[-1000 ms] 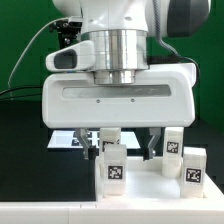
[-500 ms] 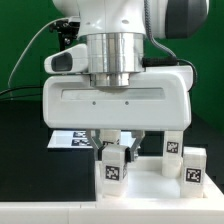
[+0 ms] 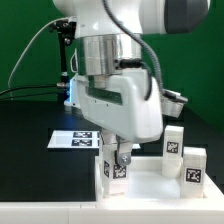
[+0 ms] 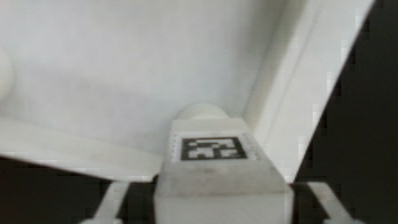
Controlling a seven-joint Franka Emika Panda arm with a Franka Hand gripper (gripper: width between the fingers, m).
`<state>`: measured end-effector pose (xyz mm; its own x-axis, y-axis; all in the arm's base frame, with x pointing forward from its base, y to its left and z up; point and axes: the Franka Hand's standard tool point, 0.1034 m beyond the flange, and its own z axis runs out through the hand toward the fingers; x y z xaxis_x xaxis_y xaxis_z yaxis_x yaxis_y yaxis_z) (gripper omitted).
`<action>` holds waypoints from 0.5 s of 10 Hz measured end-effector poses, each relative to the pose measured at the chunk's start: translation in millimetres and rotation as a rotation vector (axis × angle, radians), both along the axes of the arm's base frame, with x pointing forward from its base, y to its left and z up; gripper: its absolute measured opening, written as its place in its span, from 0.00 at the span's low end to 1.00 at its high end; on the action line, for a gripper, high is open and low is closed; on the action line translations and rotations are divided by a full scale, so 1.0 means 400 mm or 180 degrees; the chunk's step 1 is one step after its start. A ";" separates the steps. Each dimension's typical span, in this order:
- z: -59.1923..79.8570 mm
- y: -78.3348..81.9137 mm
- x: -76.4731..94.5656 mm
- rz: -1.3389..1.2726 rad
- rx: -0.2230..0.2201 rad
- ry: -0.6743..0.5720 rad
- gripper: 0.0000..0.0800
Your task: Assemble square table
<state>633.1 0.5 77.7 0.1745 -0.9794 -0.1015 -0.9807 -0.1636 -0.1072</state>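
- Green wall fills the background of the exterior view, and below it a black counter (image 3: 25,120) carries everything.
- On the counter, toward the far side, lies the marker board (image 3: 72,139), flat, with its black-and-white tags showing.
- Near the camera sits the square table (image 3: 150,185), a white slab with a raised rim; in the wrist view its rim runs as a pale ridge beside the dark counter.
- Four white legs with tags stand upright on the slab: two legs (image 3: 117,168) toward the exterior view's left, a far leg (image 3: 174,141) and a right leg (image 3: 194,165) toward the exterior view's right.
- White robot arm (image 3: 120,60) reaches down over the slab, turned at an angle.
- Its claw (image 3: 117,155) is pinched on the near left leg, one finger on each side; the wrist view shows the leg's tagged face (image 4: 215,149) between the two fingers (image 4: 111,203).
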 end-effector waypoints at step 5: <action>-0.007 0.003 0.000 0.0338 -0.0055 -0.0059 0.59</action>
<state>633.3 1.5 75.1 0.2790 -0.9569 -0.0804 -0.9556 -0.2684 -0.1215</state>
